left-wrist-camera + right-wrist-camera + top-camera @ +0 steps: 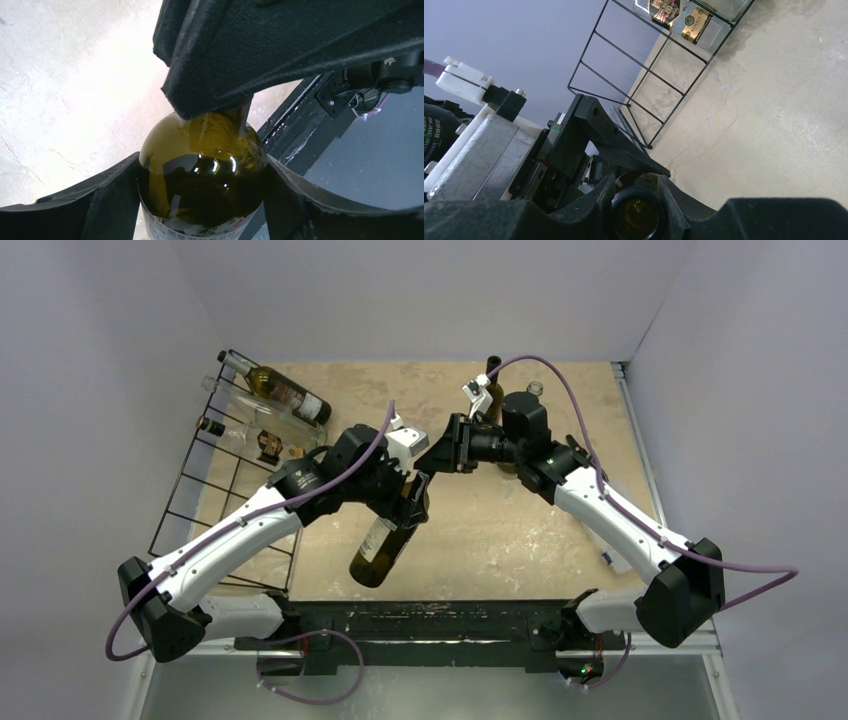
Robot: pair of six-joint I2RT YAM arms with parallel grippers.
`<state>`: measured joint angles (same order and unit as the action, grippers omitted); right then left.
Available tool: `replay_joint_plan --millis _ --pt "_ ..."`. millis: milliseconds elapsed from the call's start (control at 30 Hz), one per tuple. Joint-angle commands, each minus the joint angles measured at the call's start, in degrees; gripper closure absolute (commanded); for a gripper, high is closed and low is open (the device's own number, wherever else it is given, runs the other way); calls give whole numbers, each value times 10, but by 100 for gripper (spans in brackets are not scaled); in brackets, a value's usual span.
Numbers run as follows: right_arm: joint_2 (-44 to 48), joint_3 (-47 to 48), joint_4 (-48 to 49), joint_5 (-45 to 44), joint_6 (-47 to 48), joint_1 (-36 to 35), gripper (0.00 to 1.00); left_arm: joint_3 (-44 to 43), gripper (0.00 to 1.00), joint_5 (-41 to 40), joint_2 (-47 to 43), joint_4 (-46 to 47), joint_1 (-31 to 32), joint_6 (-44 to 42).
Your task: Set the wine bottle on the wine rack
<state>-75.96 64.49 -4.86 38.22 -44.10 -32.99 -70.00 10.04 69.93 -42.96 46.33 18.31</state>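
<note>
A dark green wine bottle (pixel 378 552) with a pale label hangs tilted above the table's front middle, base toward the near edge. My left gripper (pixel 408 506) is shut on its shoulder; in the left wrist view the glass (pixel 200 170) sits between both fingers (pixel 100 200). My right gripper (pixel 430 462) is shut on the neck; in the right wrist view the bottle's mouth (pixel 636 219) sits tight between its fingers (pixel 599 200). The black wire wine rack (pixel 215 490) stands at the table's left and also shows in the right wrist view (pixel 634 65).
Three bottles lie on the rack's far end: a dark one (pixel 287 395) and two clear ones (pixel 255 427). More bottles (pixel 493 388) stand at the back behind the right arm. A black bar (pixel 430 620) runs along the near edge.
</note>
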Motion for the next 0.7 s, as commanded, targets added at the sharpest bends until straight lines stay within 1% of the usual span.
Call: replay_joint_plan --millis 0,33,100,133,167,267,300,367,467,533,667 --pt "33 23 50 25 -31 0 96 -25 38 -10 -9 6 1 -10" --pt "33 22 50 25 -31 0 89 -24 44 -13 -12 7 1 -11" --pt "34 23 50 28 -30 0 82 -22 58 -22 -20 10 1 -14" --pt "34 24 50 29 -30 0 80 -21 68 -27 -25 12 2 -14" --pt "34 24 50 28 -30 0 75 -19 76 -33 -30 14 2 -14" --pt "37 31 43 20 -31 0 48 -8 96 -53 -45 27 1 -11" --pt "39 35 38 18 -28 0 37 -5 100 -60 -51 32 1 -9" --pt "41 46 30 21 -20 3 19 5 100 -75 -63 44 2 -6" --pt "48 71 0 9 1 16 5 20 100 -105 -86 62 1 2" --pt "60 80 -18 -8 11 32 1 29 100 -138 -102 65 1 10" --pt "90 77 -45 -32 25 81 1 37 100 -211 -126 56 1 29"
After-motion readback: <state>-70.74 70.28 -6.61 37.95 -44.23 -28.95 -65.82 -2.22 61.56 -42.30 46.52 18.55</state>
